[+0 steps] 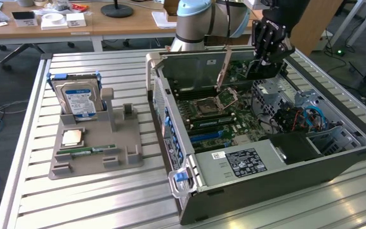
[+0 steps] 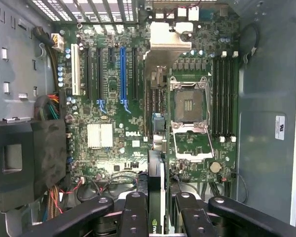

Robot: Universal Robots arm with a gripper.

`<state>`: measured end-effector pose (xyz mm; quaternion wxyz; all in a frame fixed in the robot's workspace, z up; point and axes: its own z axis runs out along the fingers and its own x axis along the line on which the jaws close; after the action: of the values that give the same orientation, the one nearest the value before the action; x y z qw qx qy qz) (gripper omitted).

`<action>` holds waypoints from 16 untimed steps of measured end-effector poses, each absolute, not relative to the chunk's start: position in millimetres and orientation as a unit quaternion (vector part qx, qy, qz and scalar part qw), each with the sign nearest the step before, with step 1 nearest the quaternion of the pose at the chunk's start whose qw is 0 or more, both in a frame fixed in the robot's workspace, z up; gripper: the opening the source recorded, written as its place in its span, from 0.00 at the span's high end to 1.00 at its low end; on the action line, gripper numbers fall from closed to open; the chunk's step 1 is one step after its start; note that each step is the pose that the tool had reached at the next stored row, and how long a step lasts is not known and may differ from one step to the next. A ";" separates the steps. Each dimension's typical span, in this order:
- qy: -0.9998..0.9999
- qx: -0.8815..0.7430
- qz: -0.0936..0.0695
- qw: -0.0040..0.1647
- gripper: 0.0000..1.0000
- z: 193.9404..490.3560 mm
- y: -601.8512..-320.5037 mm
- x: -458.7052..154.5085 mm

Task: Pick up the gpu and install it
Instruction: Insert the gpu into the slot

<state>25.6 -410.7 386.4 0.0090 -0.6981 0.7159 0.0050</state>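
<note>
One computer case (image 1: 266,181) lies on one bench (image 1: 106,200). One robot arm (image 1: 202,19) carries one claw (image 1: 264,67), and one graphics card (image 2: 156,182) sits in it. One grey stand (image 1: 122,160) bears one hard drive (image 1: 78,98), one processor chip (image 1: 73,137) and one memory stick (image 1: 87,151). On the motherboard (image 2: 113,163): one blue slot (image 2: 122,74), one white slot (image 2: 75,69), one processor socket (image 2: 188,104). One power supply (image 1: 247,162).

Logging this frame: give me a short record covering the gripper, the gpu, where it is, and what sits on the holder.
gripper: gripper shut on the gpu, card seen edge-on between the fingers
position: above the motherboard, inside the open computer case
install state: gpu not seated; blue slot empty
grey holder: hard drive, RAM stick and CPU
</note>
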 end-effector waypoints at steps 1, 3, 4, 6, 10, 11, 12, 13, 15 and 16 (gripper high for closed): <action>0.716 -0.698 0.005 0.009 0.74 386.4 -411.3 25.5; 0.716 -0.698 0.005 0.009 0.74 386.5 -413.0 25.2; 0.716 -0.698 0.005 0.009 0.74 386.5 -413.9 24.8; 0.716 -0.698 0.005 0.009 0.74 386.5 -415.4 23.1; 0.716 -0.698 0.005 0.009 0.74 386.4 -416.6 16.1; 0.716 -0.698 0.005 0.009 0.74 386.5 -416.7 13.9; 0.716 -0.698 0.005 0.009 0.74 386.5 -416.8 11.7; 0.716 -0.698 0.005 0.009 0.74 386.5 -416.9 9.6; 0.717 -0.697 0.005 0.009 0.74 386.5 -416.9 6.1; 0.717 -0.697 0.005 0.009 0.74 386.5 -416.9 5.8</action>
<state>5.8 -416.9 386.5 0.0091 -0.6971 0.7169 0.0048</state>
